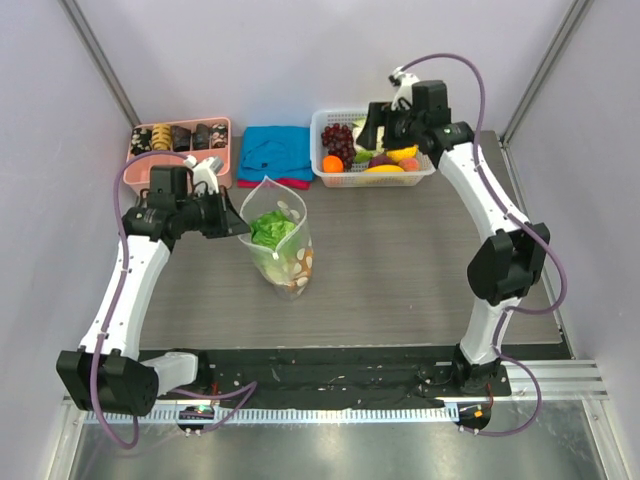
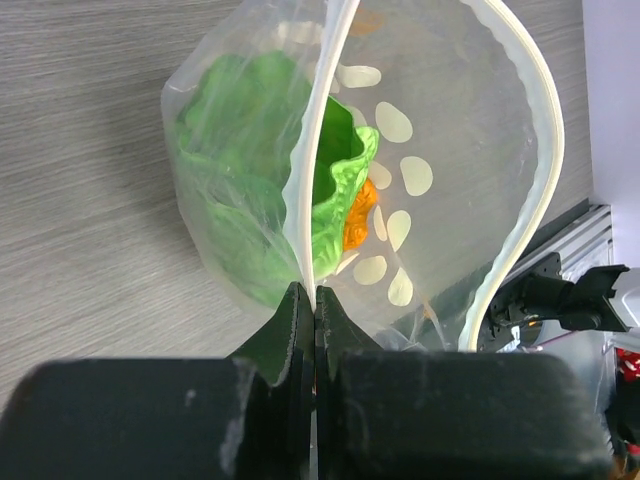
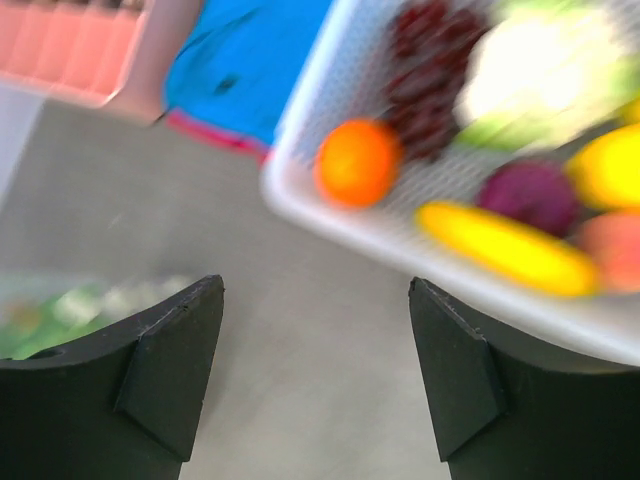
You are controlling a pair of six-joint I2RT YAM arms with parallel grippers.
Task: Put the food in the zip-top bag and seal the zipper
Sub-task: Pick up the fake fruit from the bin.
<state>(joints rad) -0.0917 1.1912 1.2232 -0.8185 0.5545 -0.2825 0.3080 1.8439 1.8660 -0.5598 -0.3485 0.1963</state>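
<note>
The zip-top bag [image 1: 283,245] stands open on the table, clear with white oval dots. Green lettuce [image 1: 270,228] and an orange knobbly piece [image 2: 357,215] lie inside it. My left gripper [image 1: 240,228] is shut on the near zipper strip [image 2: 322,160] at the bag's mouth; the far strip [image 2: 532,170] bows away, so the mouth gapes. My right gripper [image 1: 370,128] is open and empty, hovering over the middle of the white basket [image 1: 375,180]. In the right wrist view, an orange fruit [image 3: 357,162] and a yellow banana [image 3: 500,248] lie in the basket ahead of the gripper [image 3: 315,290].
The basket also holds dark grapes [image 3: 430,80], a purple piece [image 3: 530,190] and a pale green-white piece [image 3: 545,65]. A blue cloth [image 1: 275,150] lies left of the basket. A pink tray [image 1: 228,150] of dark brown snacks stands at the back left.
</note>
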